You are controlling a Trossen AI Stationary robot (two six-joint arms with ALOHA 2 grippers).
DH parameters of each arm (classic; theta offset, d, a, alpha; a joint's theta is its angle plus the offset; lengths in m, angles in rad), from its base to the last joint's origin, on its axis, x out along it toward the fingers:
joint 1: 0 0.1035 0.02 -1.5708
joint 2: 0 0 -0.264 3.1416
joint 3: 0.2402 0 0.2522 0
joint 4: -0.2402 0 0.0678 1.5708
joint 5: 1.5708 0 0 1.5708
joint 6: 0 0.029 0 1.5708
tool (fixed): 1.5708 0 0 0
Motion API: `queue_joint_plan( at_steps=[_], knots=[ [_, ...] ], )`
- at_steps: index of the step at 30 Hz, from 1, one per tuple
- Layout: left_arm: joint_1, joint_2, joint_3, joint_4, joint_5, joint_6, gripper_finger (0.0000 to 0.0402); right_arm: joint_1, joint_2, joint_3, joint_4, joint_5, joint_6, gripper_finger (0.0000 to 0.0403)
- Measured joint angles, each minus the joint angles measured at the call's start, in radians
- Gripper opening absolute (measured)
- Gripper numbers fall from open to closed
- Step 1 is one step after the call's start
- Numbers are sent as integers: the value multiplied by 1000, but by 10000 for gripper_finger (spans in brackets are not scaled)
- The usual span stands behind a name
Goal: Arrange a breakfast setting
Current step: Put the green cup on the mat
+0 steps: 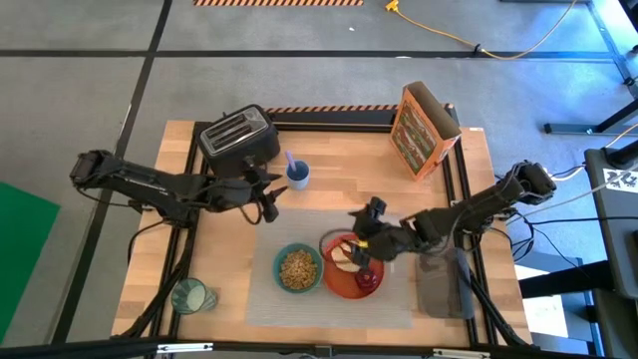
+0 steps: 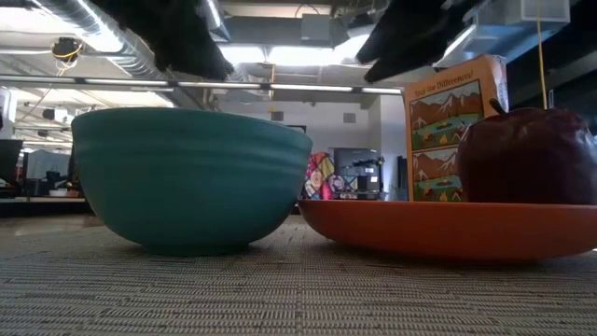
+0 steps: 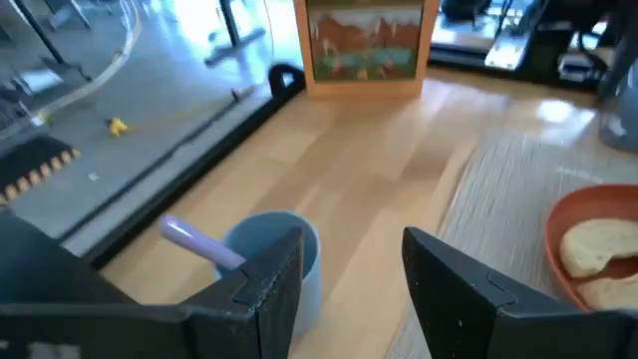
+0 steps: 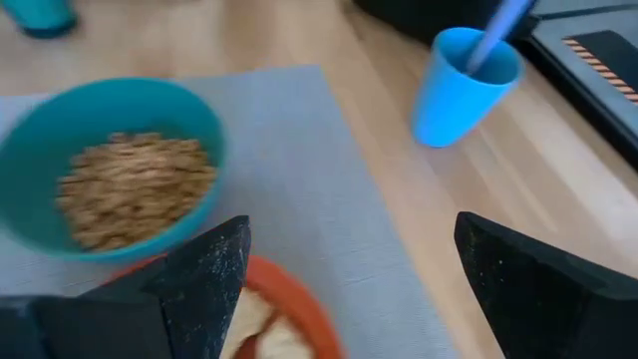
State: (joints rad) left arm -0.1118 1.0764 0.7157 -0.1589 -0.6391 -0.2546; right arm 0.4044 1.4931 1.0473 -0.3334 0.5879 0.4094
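Toast (image 1: 346,254), seen from above, lies on the plate (image 1: 339,282), partly hidden under the right pincer (image 1: 361,224), jaws wide and empty. Low view: apple (image 2: 525,155) cut off at the frame edge. Left wrist view: left pincer (image 3: 344,284) half-open, empty, near a blue cup (image 3: 284,249). Right wrist view: bowl (image 4: 110,170) of cereal on the mat (image 4: 299,179).

On my desk (image 1: 339,179) the placemat (image 1: 319,304) carries the bowl (image 1: 298,267), with the plate (image 1: 355,277) touching at its 3 o'clock; toast (image 1: 348,253) and apple (image 1: 369,278) lie on the plate; the glass (image 1: 189,296) stands at the bowl's 9 o'clock, off the mat.
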Motion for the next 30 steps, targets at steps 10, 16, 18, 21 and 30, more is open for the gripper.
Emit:
queue_joint_plan(
  at_steps=[10,16,18,21,30],
  knots=[
    [91,18,-18,-98,204,-32,169,-124,-21,0,-8,-23,-95,339],
    [27,-41,161,-485,605,-62,169,-188,-28,0,-44,-56,-185,339],
    [-23,-40,242,-636,743,-104,168,-210,-29,0,-52,-70,-186,339],
    [-131,-41,348,-882,849,-195,162,-230,-29,0,-69,-85,-184,339],
    [-563,-26,417,-999,734,-689,151,-218,-29,0,-72,-90,-98,339]
  ],
)
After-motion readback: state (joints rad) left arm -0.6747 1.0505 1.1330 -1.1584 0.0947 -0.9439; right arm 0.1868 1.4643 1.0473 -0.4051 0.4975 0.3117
